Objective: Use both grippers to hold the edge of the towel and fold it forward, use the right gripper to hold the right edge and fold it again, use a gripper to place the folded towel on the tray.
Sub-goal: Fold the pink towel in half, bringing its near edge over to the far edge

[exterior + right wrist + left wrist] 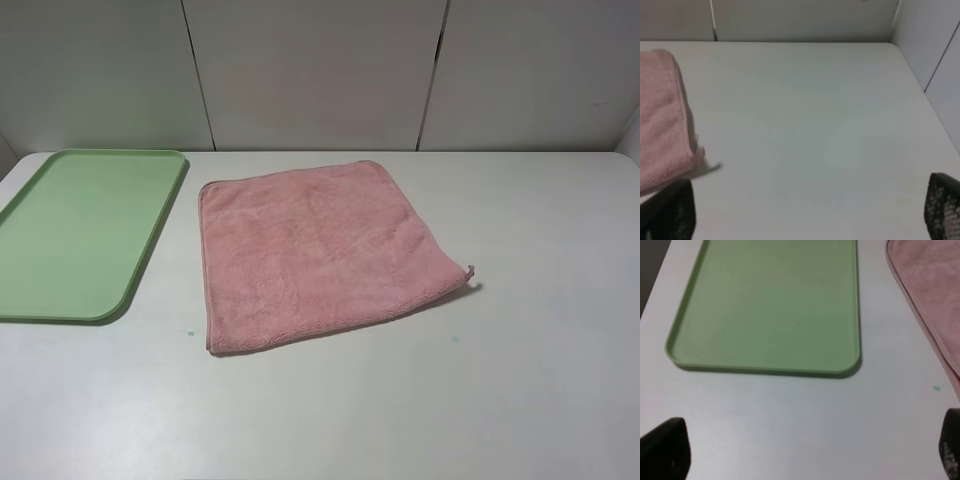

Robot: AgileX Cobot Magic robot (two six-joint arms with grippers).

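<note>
Towel (325,255) flat and unfolded at frame centre in high view, tray (70,235) at left, apart. Left gripper (807,452) wide, empty, facing tray. Right gripper (807,212) wide, empty, near towel's corner.

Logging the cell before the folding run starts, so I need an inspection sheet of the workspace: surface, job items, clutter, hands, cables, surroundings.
Surface: white table, two tiny teal specks near the towel's front edge.
Job's things: pink towel flat and unfolded, corner loop at its right; green tray empty, left of the towel, not touching it.
Clutter: nothing seen.
Hands: left hand and right hand both open, holding nothing.
Cables: nothing seen.
Surroundings: pale wall panels behind the table.
</note>
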